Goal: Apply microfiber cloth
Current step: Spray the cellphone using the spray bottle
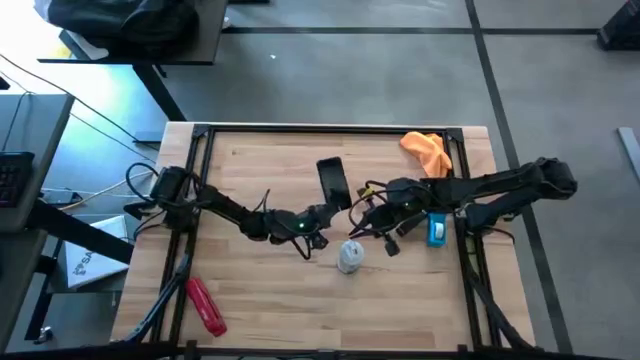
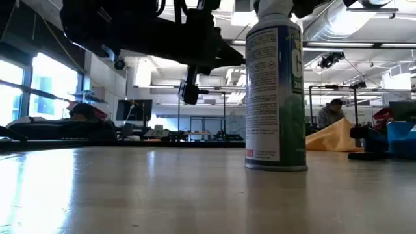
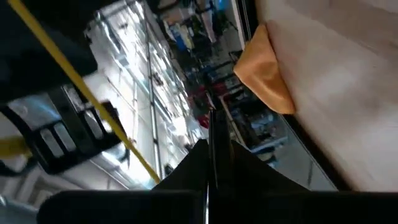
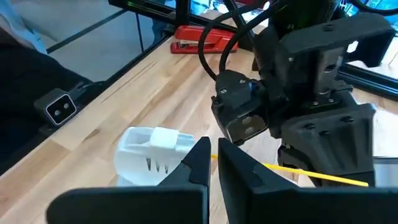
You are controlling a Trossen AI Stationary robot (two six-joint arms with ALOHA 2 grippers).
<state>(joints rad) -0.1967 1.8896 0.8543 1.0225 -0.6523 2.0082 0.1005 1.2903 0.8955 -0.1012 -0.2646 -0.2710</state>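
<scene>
Likely either nearly closed, empty tool [image 1: 318,238] [image 1: 368,215] clears the bottle [image 1: 350,256] swinging toward the far-right cloth [image 1: 427,152].

Overhead camera looks straight down; table-level camera faces the room. Both show the spray can [image 1: 350,256] [image 2: 275,84].

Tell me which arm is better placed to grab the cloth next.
Right, probably. The cloth lies at the table's far right corner, close to the right gripper and that arm's side. The left gripper sits mid-table, farther off.
</scene>
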